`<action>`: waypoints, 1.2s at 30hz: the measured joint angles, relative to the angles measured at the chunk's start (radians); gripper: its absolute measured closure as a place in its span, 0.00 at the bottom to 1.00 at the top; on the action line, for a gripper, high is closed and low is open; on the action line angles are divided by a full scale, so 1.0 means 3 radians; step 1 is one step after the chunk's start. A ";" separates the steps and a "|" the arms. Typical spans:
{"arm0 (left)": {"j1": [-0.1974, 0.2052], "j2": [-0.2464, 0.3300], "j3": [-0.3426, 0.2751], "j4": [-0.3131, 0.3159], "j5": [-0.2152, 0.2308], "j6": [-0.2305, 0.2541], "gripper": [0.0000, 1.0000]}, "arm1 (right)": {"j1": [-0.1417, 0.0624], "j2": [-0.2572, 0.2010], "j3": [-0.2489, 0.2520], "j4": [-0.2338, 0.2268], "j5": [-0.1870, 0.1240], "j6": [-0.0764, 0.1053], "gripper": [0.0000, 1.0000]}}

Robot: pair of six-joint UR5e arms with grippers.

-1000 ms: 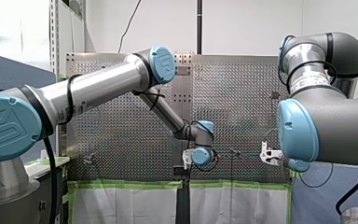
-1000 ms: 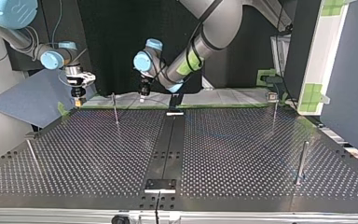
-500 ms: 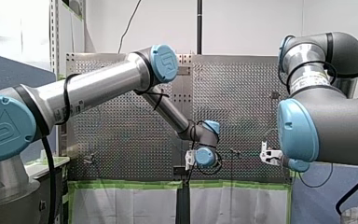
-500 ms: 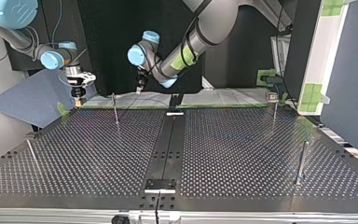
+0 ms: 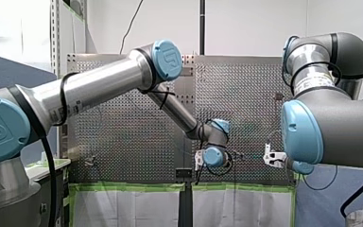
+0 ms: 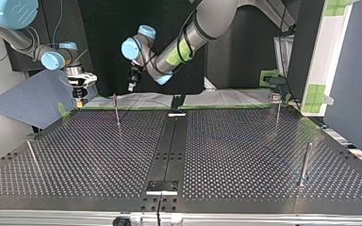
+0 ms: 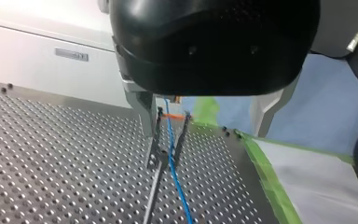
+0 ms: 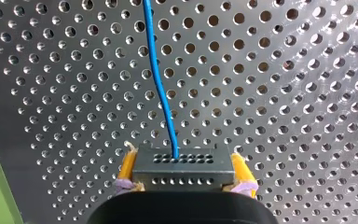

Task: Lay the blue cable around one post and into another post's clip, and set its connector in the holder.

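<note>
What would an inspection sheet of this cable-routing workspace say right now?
Surface: perforated table, a dark strip down its middle.
Job's things: blue cable comes out of the black connector; four thin posts stand on the table, one post near the left end effector.
Clutter: nothing seen.
Grippers: right end effector shut on the connector, its yellow pads at either side; left end effector open and empty, the blue cable running past beyond its fingers.
Cables: black hose looped round my left arm.
Surroundings: green tape along the table's edge; blue-grey panel at the top view's left.
</note>
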 joint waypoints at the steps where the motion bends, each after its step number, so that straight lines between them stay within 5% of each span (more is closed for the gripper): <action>1: -0.0005 0.0003 0.0001 0.0000 -0.0001 -0.0004 0.00 | 0.0000 0.0000 0.0000 0.0000 0.0000 0.0001 1.00; 36: -0.0051 0.0009 0.0006 -0.0004 -0.0029 -0.0079 0.00 | 0.0017 0.0002 0.0001 -0.0013 0.0000 0.0039 1.00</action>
